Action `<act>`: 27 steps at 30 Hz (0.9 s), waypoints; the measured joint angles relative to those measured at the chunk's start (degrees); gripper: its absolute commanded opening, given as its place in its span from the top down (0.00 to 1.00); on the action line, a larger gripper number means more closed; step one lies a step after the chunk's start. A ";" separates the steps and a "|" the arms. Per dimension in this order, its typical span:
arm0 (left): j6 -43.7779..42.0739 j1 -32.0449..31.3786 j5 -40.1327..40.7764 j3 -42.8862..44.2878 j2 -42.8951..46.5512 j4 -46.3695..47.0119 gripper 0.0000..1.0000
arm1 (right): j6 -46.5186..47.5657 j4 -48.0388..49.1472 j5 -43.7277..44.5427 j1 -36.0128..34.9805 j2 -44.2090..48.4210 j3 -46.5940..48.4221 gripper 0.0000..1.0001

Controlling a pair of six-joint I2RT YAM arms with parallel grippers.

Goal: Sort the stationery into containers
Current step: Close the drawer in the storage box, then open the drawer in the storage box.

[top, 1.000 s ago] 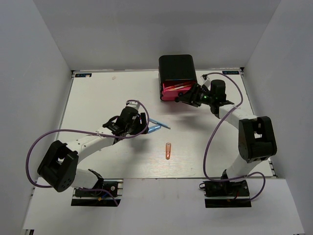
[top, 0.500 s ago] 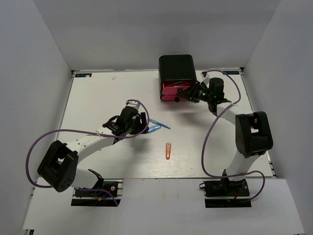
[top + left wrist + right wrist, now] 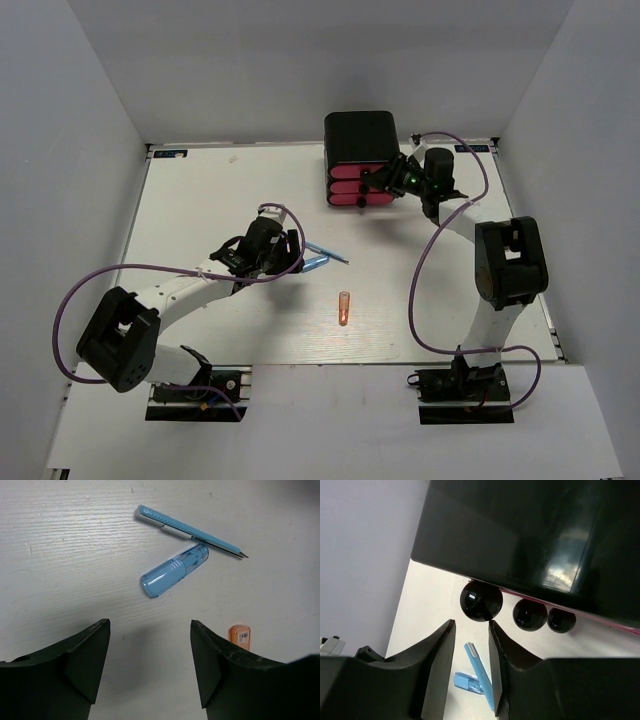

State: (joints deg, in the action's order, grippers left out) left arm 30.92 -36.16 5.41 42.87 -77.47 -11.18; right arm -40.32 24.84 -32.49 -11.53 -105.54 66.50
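The black rounded box [image 3: 360, 130] stands at the back of the table with its three pink drawers [image 3: 350, 187] all pushed in. My right gripper [image 3: 378, 183] is at the drawer fronts. In the right wrist view its jaws [image 3: 471, 624] stand a narrow gap apart, empty, with the tips just below one black knob [image 3: 481, 601]. My left gripper [image 3: 297, 257] is open and empty, low over the table. A blue pen [image 3: 190, 530] and a short clear-blue marker [image 3: 175, 570] lie just beyond its fingers. An orange marker [image 3: 344, 307] lies alone nearer the front.
The table [image 3: 200, 200] is white and closed in by grey walls on three sides. Two more drawer knobs [image 3: 529, 615] sit in a row beside the first. The orange marker's end [image 3: 239, 636] shows beside my left gripper's right finger.
My right gripper moved toward the box and the open pink drawer slid shut; the pens inside it are hidden. The left arm, blue pen, blue marker and orange marker have not moved.
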 measured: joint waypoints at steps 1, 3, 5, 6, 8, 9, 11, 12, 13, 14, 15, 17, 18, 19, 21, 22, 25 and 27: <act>0.00 0.00 0.00 0.00 0.00 -0.02 0.25 | 0.00 0.17 0.07 0.02 -0.35 0.31 0.61; 0.00 0.00 0.00 0.00 0.00 -0.02 0.25 | 0.02 0.22 0.17 -0.02 -0.98 0.96 0.61; 0.02 0.00 0.00 0.00 0.00 -0.04 0.25 | 0.02 0.26 0.20 0.00 -1.25 1.31 0.61; 0.00 0.00 0.00 0.00 0.02 -0.04 0.25 | 0.02 0.28 0.15 0.00 -1.25 1.31 0.61; 0.00 0.00 0.00 0.00 0.11 -0.17 0.25 | 0.02 0.50 -0.31 0.04 -1.25 1.20 0.61; 0.02 0.00 0.00 0.00 0.17 -0.22 0.25 | 0.02 0.79 -0.63 0.09 -1.25 0.98 0.61; 0.02 0.00 0.00 0.00 0.26 -0.31 0.25 | 0.02 2.03 -1.05 0.17 -0.98 -0.11 0.61; 0.00 0.00 0.00 0.00 0.28 -0.33 0.25 | 0.09 2.49 -1.16 0.17 -0.55 -1.22 0.61; 0.00 0.00 0.00 0.00 0.33 -0.37 0.25 | 0.09 2.69 -1.33 0.15 -0.02 -2.51 0.61; 0.00 0.00 0.00 0.00 0.33 -0.39 0.25 | 0.13 2.84 -1.49 0.15 0.42 -3.58 0.61; 0.02 0.00 0.00 0.00 0.33 -0.39 0.25 | 0.15 2.80 -1.66 0.17 0.81 -4.74 0.59; 0.00 0.00 0.00 0.00 0.33 -0.39 0.25 | 0.17 2.73 -1.81 0.15 0.90 -5.77 0.55; 0.02 0.00 0.00 0.00 0.33 -0.39 0.25 | 0.20 2.78 -1.81 0.15 0.92 -6.12 0.54; 0.02 0.00 0.00 0.00 0.33 -0.39 0.25 | 0.24 2.75 -1.79 0.15 0.92 -6.40 0.52; 0.02 0.00 0.00 0.00 0.33 -0.39 0.25 | 0.35 2.75 -1.73 0.15 0.92 -6.43 0.50; 0.00 0.00 0.00 0.00 0.33 -0.39 0.25 | 0.46 2.84 -1.73 0.15 0.92 -6.40 0.48; 0.00 0.00 -0.02 0.00 0.33 -0.46 0.25 | 0.90 3.17 -1.38 0.15 0.76 -6.27 0.48; 0.00 0.00 -0.02 0.00 0.33 -0.46 0.25 | 1.29 3.41 -0.98 0.13 0.07 -5.60 0.47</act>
State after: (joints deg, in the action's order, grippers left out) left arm 30.92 -36.16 5.39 42.87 -77.14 -11.64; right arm -39.03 28.25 -33.47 -11.40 -105.47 60.90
